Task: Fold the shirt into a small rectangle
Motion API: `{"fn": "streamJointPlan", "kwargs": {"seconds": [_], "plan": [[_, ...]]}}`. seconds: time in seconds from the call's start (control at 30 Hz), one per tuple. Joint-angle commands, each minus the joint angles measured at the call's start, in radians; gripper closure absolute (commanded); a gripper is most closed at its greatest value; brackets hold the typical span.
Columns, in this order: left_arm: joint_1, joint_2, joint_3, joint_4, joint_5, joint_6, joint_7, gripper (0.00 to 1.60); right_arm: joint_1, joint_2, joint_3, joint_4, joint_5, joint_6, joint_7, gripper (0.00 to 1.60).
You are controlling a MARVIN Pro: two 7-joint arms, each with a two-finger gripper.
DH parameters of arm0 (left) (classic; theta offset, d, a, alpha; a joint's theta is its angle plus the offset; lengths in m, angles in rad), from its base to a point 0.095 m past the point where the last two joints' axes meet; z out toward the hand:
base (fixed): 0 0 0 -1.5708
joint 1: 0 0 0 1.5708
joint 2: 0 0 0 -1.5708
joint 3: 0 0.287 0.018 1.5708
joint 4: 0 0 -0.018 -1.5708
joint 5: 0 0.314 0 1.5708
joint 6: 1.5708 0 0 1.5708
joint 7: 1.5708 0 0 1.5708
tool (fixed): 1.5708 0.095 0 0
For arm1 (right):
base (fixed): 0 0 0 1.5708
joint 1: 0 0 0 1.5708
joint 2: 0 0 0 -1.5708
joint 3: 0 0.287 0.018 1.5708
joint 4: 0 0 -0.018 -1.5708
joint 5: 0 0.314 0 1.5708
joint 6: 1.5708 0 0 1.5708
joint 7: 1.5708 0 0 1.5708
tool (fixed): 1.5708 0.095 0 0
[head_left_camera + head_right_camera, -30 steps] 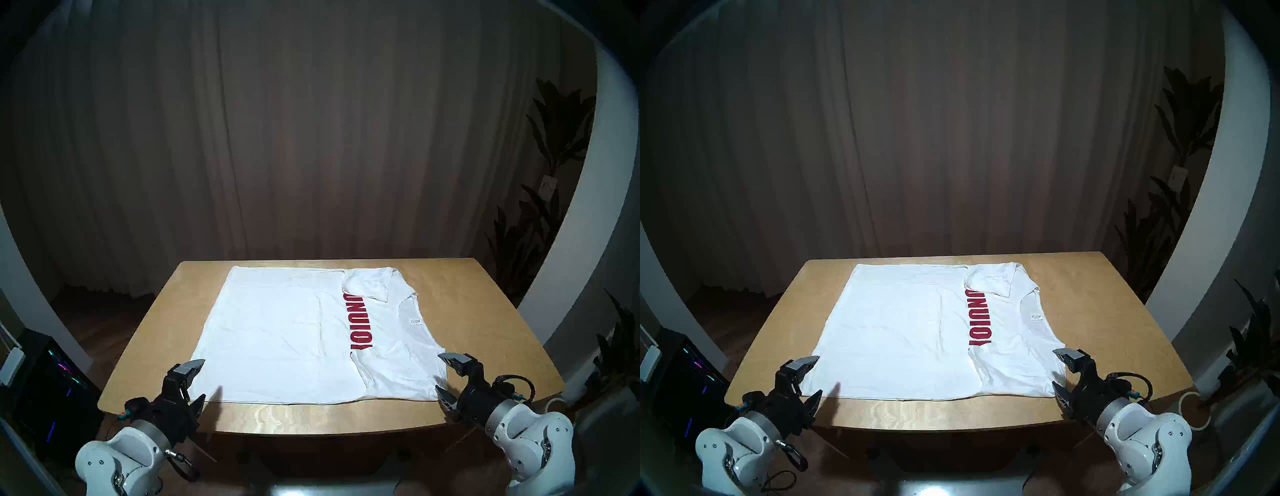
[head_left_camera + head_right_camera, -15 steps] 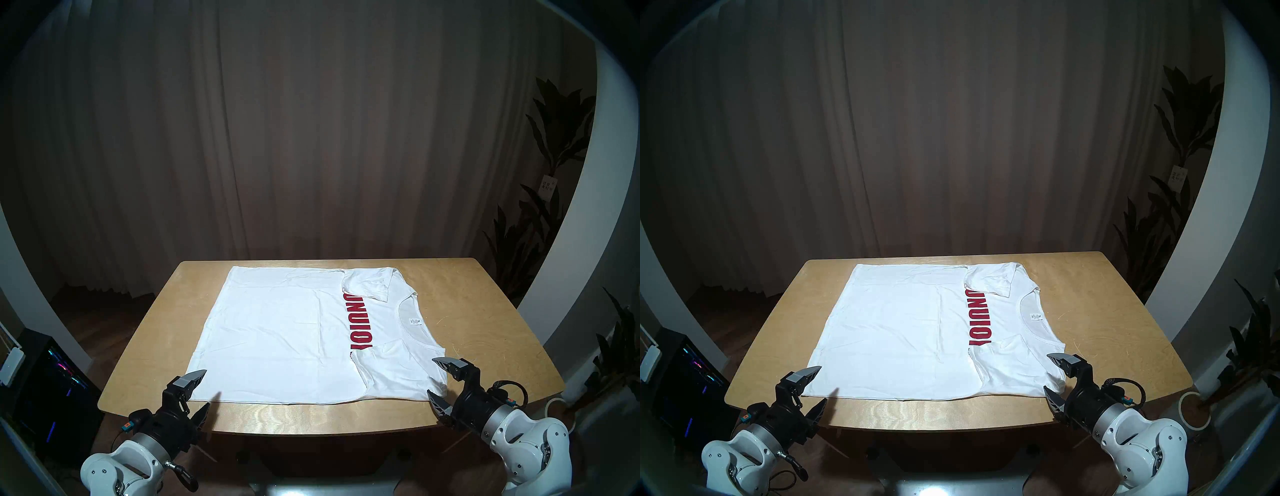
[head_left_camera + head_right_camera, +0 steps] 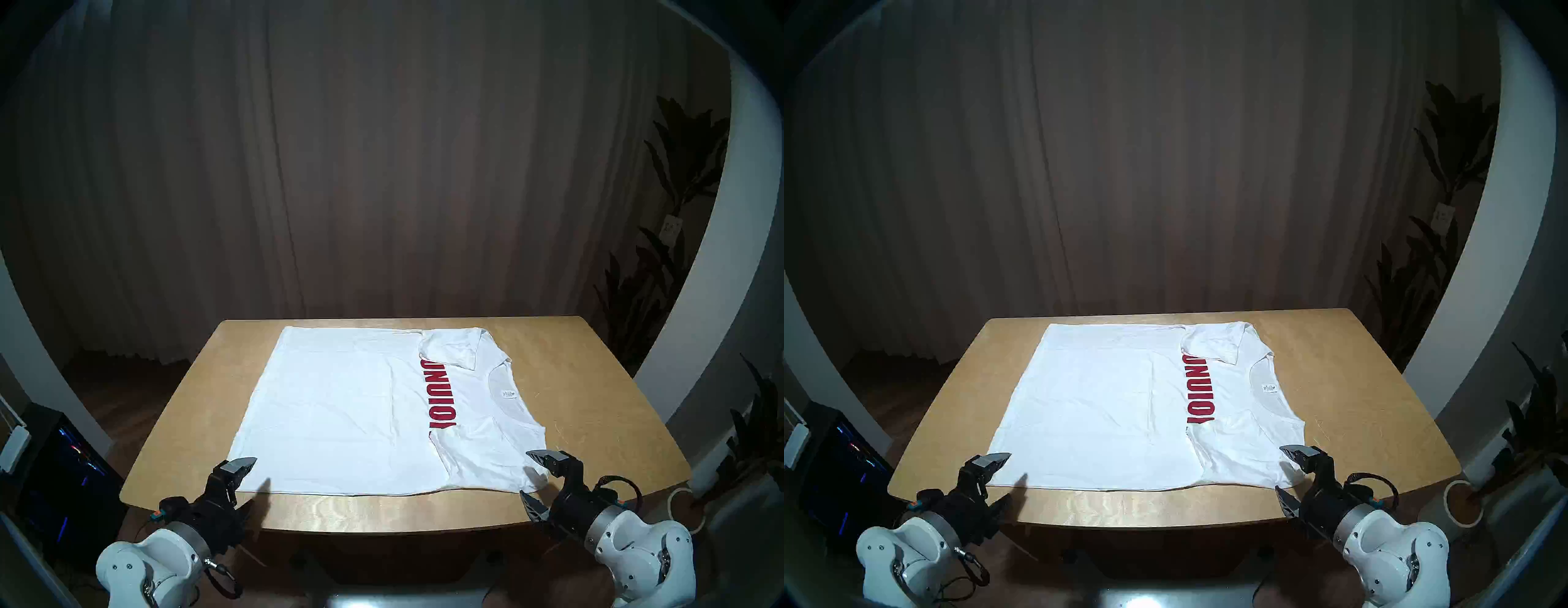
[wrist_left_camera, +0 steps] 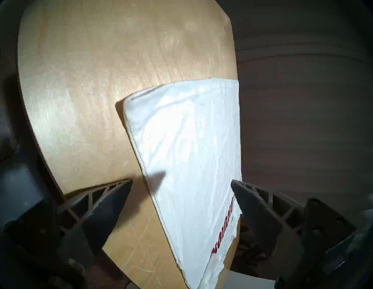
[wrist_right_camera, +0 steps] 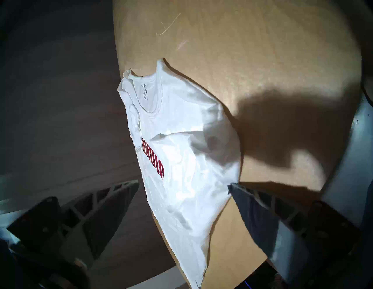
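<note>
shirt: lay flat on table; red lettering partly covered by folded sleeves
left gripper: gaped wide, empty
right gripper: gaped wide, empty

The wooden table occupies the lower centre of the head view, light brown with rounded corners. The white shirt lies flat on it, centre-left of the tabletop, collar toward frame right, both sleeves folded inward over the body.

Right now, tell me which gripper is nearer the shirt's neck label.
Right. The right gripper sits at the shirt's near collar-side corner, below the neck label; the left gripper is at the opposite hem corner.
</note>
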Motion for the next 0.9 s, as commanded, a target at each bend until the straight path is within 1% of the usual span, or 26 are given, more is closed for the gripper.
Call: {"fn": "streamJointPlan", "kwargs": {"seconds": [0.0,0.03,0.07,0.1,0.2,0.23,0.3,0.43,0.5,0.57,0.73,0.77,0.87], "plan": [[-0.021,0.021,-0.006,0.007,-0.007,0.011,0.013,0.0,-0.029,-0.033,-0.01,-0.019,-0.084,-0.023,0.089,0.0],[-0.021,0.027,-0.003,0.007,0.006,0.011,0.016,0.0,-0.036,-0.033,-0.015,-0.021,-0.102,-0.028,0.089,0.0],[-0.024,0.026,-0.003,0.009,0.005,0.011,0.022,0.0,-0.04,-0.036,-0.018,-0.02,-0.111,-0.032,0.097,0.0],[-0.026,0.025,-0.005,0.013,-0.001,0.012,0.024,0.0,-0.043,-0.036,-0.023,-0.02,-0.118,-0.036,0.086,0.0],[-0.022,0.025,-0.017,0.017,-0.012,0.019,0.015,0.0,-0.052,-0.041,-0.032,-0.015,-0.134,-0.039,0.106,0.0],[-0.019,0.023,-0.024,0.016,-0.015,0.017,0.019,0.0,-0.056,-0.047,-0.031,-0.017,-0.122,-0.041,0.097,0.0],[-0.015,0.023,-0.034,0.019,-0.018,0.019,0.007,0.0,-0.065,-0.05,-0.032,-0.021,-0.125,-0.046,0.091,0.0],[-0.015,0.023,-0.043,0.021,-0.027,0.024,0.01,0.0,-0.075,-0.061,-0.029,-0.026,-0.115,-0.057,0.078,0.0],[-0.019,0.024,-0.048,0.024,-0.033,0.026,0.012,0.0,-0.078,-0.064,-0.028,-0.032,-0.104,-0.062,0.056,0.0],[-0.025,0.029,-0.052,0.027,-0.038,0.03,0.014,0.0,-0.082,-0.071,-0.03,-0.043,-0.116,-0.078,0.037,0.0],[-0.041,0.05,-0.063,0.042,-0.054,0.044,0.028,0.0,-0.088,-0.076,-0.035,-0.052,-0.115,-0.084,0.031,0.0],[-0.044,0.055,-0.065,0.046,-0.056,0.049,0.029,0.0,-0.091,-0.079,-0.04,-0.057,-0.135,-0.094,0.035,0.0],[-0.057,0.068,-0.07,0.061,-0.059,0.056,0.03,0.0,-0.089,-0.088,-0.054,-0.055,-0.144,-0.105,0.032,0.0]]}}
